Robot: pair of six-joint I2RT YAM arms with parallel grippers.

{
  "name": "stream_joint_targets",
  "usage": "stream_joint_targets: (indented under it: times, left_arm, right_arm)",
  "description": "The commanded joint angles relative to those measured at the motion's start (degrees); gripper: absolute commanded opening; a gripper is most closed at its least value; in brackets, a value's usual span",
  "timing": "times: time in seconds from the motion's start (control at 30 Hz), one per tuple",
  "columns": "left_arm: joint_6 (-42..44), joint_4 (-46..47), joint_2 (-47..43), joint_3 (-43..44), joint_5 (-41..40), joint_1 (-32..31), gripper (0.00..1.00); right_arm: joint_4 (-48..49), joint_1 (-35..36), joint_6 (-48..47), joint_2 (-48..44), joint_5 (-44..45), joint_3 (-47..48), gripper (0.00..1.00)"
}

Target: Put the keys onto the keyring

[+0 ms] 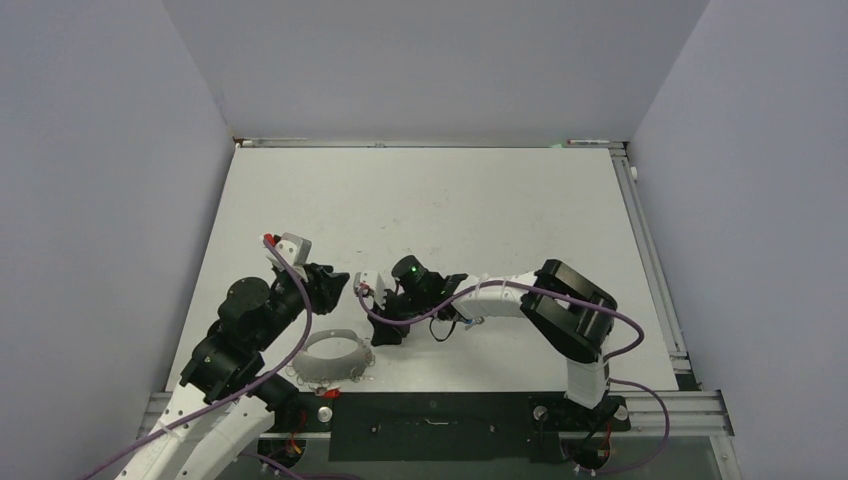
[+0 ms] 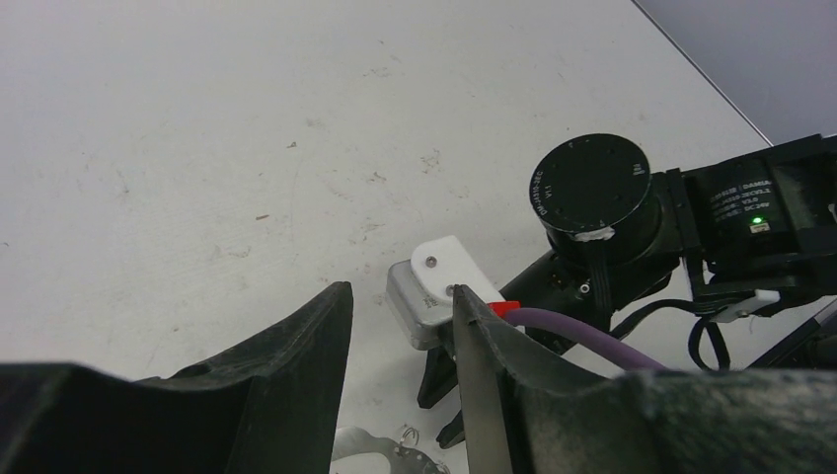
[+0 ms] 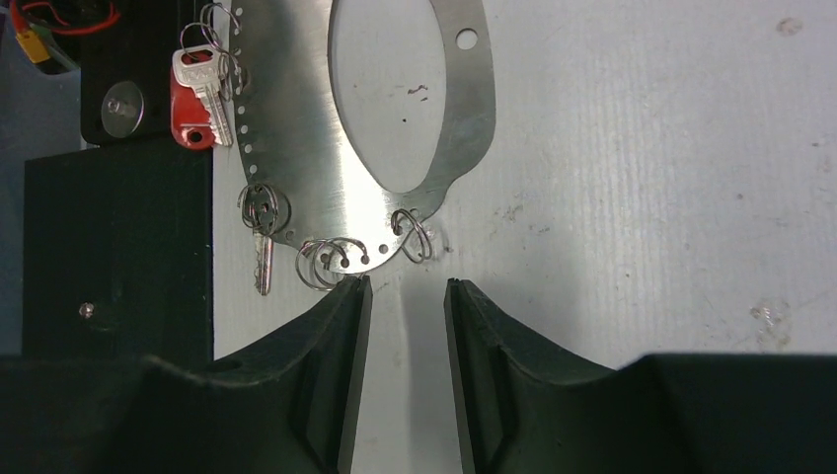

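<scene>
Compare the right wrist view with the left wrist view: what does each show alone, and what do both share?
Right wrist only: a red-tagged key and a plain metal key hanging on split rings at the edge of the keyring. Left wrist only: the right arm's wrist joint with a green light. Both: the keyring, just a sliver in the left view, and the white table.

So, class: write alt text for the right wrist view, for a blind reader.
A flat grey metal ring-shaped plate lies on a white table, with wire split rings along its edge and a red-tagged key and a small silver key at rings on its left. The right pincer stands open just below it.
</scene>
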Motion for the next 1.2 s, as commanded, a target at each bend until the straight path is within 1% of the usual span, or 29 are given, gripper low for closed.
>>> stream_joint_targets:
  times: [0.0, 0.23, 0.4, 0.57, 0.63, 0.77, 0.97, 1.17]
  left_arm:
    - [0.7, 1.3, -0.7, 1.7, 1.0, 0.7, 0.39]
    - [0.8, 1.4, -0.8, 1.7, 1.0, 0.9, 0.39]
    - [0.8, 1.3, -0.9, 1.7, 2.3, 1.1, 0.39]
    - [0.8, 1.3, -1.0, 1.6, 2.4, 1.1, 0.39]
    - [0.8, 1.3, -1.0, 1.6, 2.5, 1.1, 0.39]
    - [0.8, 1.3, -1.0, 1.6, 2.6, 1.1, 0.39]
    - [0.8, 1.3, -1.1, 1.6, 2.6, 1.1, 0.39]
    - [0.9, 1.3, -1.2, 1.4, 2.7, 1.1, 0.39]
  right_arm:
    - [3.2, -1.0, -2.4, 3.6, -8.2, 2.7, 0.34]
    - [2.6, -1.2, -3.5, 7.0, -10.0, 4.5, 0.3]
    - [3.8, -2.0, -3.2, 8.6, -11.5, 4.8, 0.3]
    - [4.2, -2.0, -3.1, 10.1, -11.8, 5.4, 0.27]
    - [4.4, -2.0, -3.2, 10.2, -11.3, 5.4, 0.27]
    - [6.6, -2.9, -2.5, 9.0, -10.4, 4.0, 0.32]
    - [6.0, -2.8, -2.6, 10.1, -11.3, 4.6, 0.32]
    - [4.6, -2.1, -3.6, 11.5, -12.2, 5.1, 0.3]
